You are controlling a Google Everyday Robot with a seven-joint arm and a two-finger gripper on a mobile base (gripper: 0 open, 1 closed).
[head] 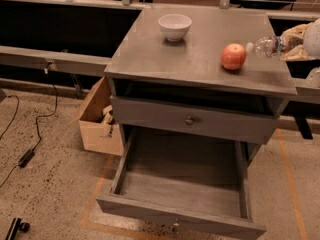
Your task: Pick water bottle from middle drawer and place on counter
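Dim warm overhead light; hand [289, 43] at right edge.
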